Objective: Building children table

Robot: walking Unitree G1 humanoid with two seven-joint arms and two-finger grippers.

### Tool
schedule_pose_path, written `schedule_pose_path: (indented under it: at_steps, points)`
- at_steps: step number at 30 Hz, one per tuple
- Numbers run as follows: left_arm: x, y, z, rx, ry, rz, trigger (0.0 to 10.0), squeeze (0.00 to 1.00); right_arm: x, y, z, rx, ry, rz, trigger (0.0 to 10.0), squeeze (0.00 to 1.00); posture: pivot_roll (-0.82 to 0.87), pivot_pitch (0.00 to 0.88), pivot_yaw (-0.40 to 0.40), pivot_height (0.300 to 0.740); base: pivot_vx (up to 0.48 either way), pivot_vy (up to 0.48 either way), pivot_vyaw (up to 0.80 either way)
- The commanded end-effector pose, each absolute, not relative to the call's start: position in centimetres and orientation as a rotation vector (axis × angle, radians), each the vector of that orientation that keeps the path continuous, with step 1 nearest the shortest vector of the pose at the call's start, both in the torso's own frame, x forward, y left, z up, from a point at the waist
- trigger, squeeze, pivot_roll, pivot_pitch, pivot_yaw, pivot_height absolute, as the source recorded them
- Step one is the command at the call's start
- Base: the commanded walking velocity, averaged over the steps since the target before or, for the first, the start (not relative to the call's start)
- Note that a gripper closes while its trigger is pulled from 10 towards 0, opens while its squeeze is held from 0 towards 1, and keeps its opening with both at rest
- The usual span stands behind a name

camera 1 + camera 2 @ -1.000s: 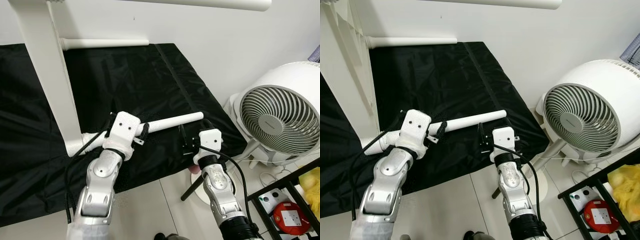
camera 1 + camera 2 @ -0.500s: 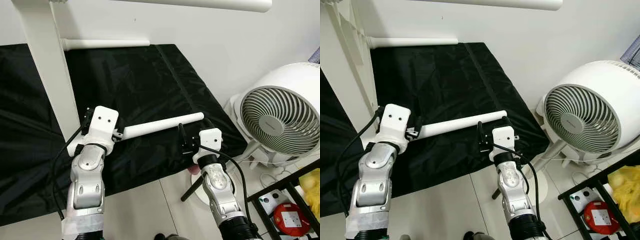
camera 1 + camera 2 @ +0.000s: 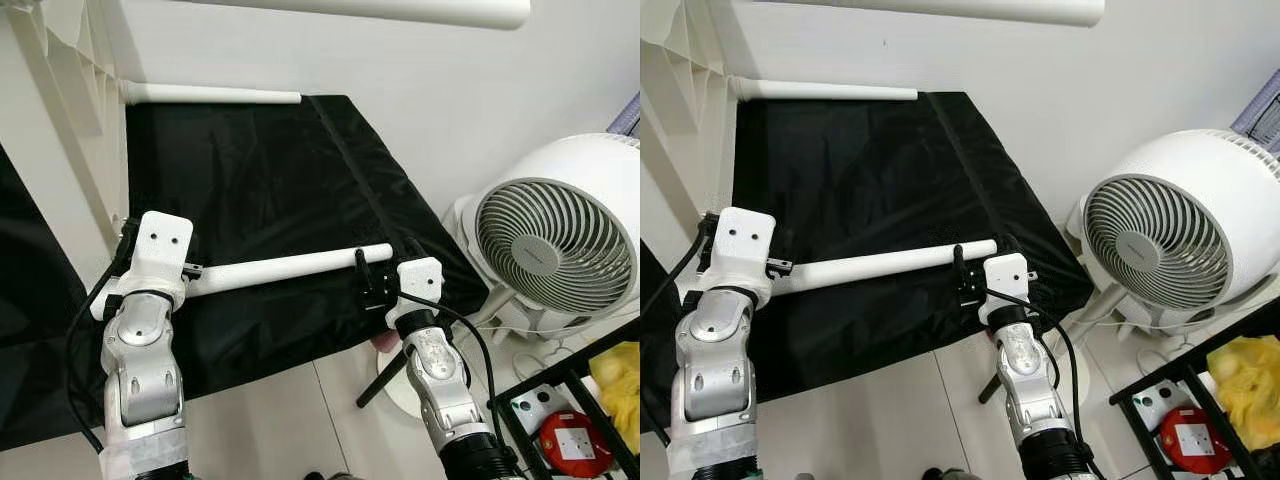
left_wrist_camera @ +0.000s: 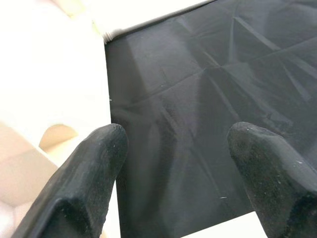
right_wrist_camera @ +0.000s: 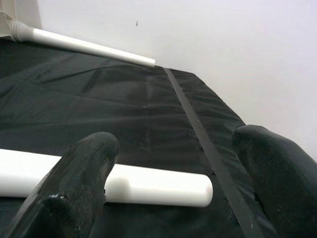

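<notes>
Head views: I see both silver arms reaching over a black sheet (image 3: 270, 180) spread over a table; a white fan (image 3: 560, 240) stands at the right edge of the frame; a black rack (image 3: 575, 400) sits in the lower right corner
Left wrist view: it gives me what the head views hide, the left gripper (image 4: 173, 163) with its two black fingers spread wide and nothing between them; black sheet fills the gap, and a white table panel (image 4: 49, 84) lies just beside one finger
Right wrist view: the right gripper (image 5: 178, 173) is also wide open and empty; the rounded tip of the table leg (image 5: 148, 187) shows low in the gap between the fingers, whether it touches them I cannot tell
Table leg: a plain white round tube (image 3: 290, 267) with a smooth rounded end, lying across the middle of the frame on the black sheet; its left end meets the left wrist housing, its right end reaches the right gripper (image 3: 385, 270)
Second leg: another white tube (image 3: 215, 95) lies along the wall in the upper left of the frame, well apart from both grippers
Table frame: a tall white panel (image 3: 50, 150) stands at the left edge of the frame, close to the left arm
</notes>
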State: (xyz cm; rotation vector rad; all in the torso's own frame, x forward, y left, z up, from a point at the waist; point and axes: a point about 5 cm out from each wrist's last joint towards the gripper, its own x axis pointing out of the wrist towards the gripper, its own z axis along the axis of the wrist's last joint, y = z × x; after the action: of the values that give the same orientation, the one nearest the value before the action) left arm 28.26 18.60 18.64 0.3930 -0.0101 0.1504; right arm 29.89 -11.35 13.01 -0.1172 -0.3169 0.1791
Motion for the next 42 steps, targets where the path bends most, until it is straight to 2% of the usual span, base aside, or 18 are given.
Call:
schedule_pose_path:
  at_steps: [1,4,7,8,11,12,14,16,20,25,28,36,42]
  points:
    - [27.3,18.9,19.4,0.327,-0.133,0.575,10.0,0.0,30.0,-11.7,12.7,-0.121,-0.3,0.173,10.0,0.0,0.08,0.051,-0.125,0.74,0.0,0.0,0.0]
    - [27.5,17.8,19.2,0.282,-0.145,0.506,10.0,0.0,30.1,-11.7,12.7,-0.12,-0.299,0.17,10.0,0.0,0.07,0.053,-0.126,0.74,0.0,0.0,0.0]
    - [28.2,13.9,17.8,0.163,-0.149,0.237,10.0,0.0,30.3,-11.7,12.7,-0.11,-0.297,0.152,10.0,0.0,0.05,0.052,-0.132,0.74,0.0,0.0,0.0]
    - [28.2,13.9,17.8,0.163,-0.149,0.237,10.0,0.0,30.3,-11.7,12.7,-0.11,-0.297,0.152,10.0,0.0,0.05,0.052,-0.132,0.74,0.0,0.0,0.0]
    - [28.9,10.9,17.0,0.068,-0.145,0.046,10.0,0.0,30.4,-11.9,12.7,-0.097,-0.296,0.13,10.0,0.0,0.04,0.049,-0.136,0.74,0.0,0.0,0.0]
    - [28.9,10.9,17.0,0.068,-0.145,0.046,10.0,0.0,30.4,-11.9,12.7,-0.097,-0.296,0.13,10.0,0.0,0.04,0.049,-0.136,0.74,0.0,0.0,0.0]
    - [29.2,9.6,16.7,-0.016,-0.141,-0.065,10.0,0.0,30.6,-12.2,12.7,-0.074,-0.291,0.107,10.0,0.0,0.04,0.047,-0.135,0.74,0.0,0.0,0.0]
    - [29.5,8.9,16.3,-0.012,-0.126,-0.092,10.0,0.0,30.8,-12.4,12.7,-0.046,-0.286,0.084,10.0,0.0,0.04,0.047,-0.135,0.74,0.0,0.0,0.0]
    - [29.7,8.7,16.2,0.007,-0.127,-0.099,10.0,0.0,30.9,-12.5,12.8,-0.032,-0.284,0.073,10.0,0.0,0.03,0.045,-0.138,0.74,0.0,0.0,0.0]
    - [29.6,7.9,16.1,0.001,-0.245,-0.263,10.0,0.0,30.8,-12.1,12.2,-0.046,-0.259,0.097,10.0,0.0,0.02,0.041,-0.128,0.74,0.0,0.0,0.0]
    - [29.6,8.7,14.8,-0.081,-0.228,-0.282,10.0,0.0,30.3,-12.4,11.7,-0.048,-0.261,0.079,10.0,0.0,0.02,0.036,-0.125,0.74,0.0,0.0,0.0]
    - [29.4,9.9,13.3,-0.046,-0.202,-0.269,10.0,0.0,29.6,-13.0,10.4,-0.052,-0.24,0.059,10.0,0.0,0.03,0.017,-0.108,0.74,0.0,0.0,0.0]
    - [29.2,12.0,12.5,-0.049,-0.209,-0.245,10.0,0.0,29.0,-12.5,10.2,-0.041,-0.245,0.074,10.0,0.0,0.02,0.0,-0.08,0.74,0.0,0.0,0.0]
